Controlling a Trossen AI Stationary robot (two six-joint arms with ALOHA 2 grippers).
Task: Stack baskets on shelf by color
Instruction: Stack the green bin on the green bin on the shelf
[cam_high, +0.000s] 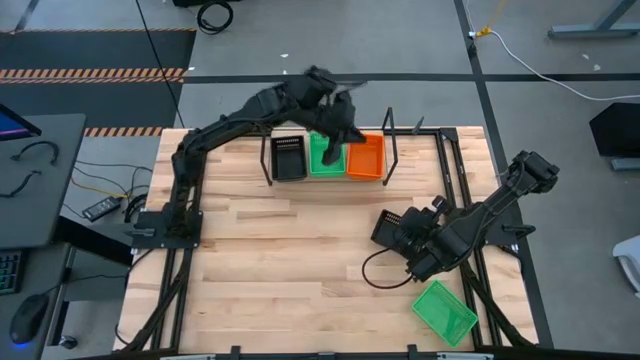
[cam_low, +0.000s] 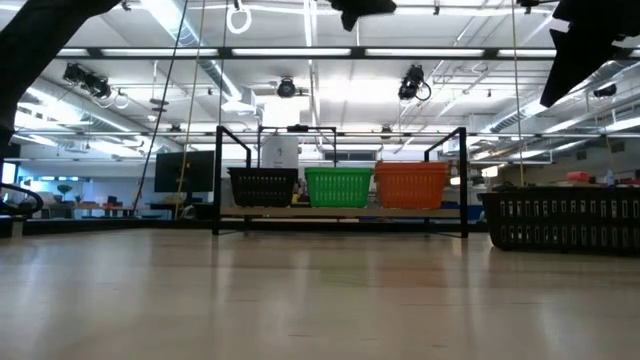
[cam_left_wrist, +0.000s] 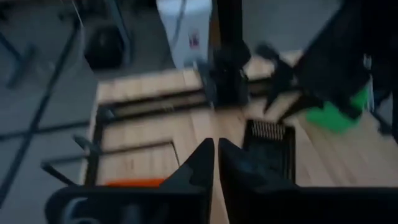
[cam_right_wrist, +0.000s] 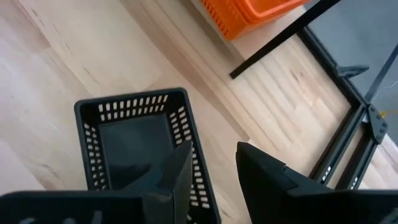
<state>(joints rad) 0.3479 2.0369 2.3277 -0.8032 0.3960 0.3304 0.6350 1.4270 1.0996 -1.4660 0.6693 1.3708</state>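
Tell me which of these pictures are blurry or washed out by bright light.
Left wrist view: motion-blurred throughout, the right gripper and green plastic mesh basket smeared. Low view: bright ceiling lights wash out the background, leaving the black mesh basket at the right edge dark. High view: the left arm's end is smeared above the shelf. Right wrist view: sharp.

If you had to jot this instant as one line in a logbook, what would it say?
shelf: black, green, orange baskets abreast | left tool: shut, empty, above shelf | right tool: open astride black basket wall | green basket: loose on table
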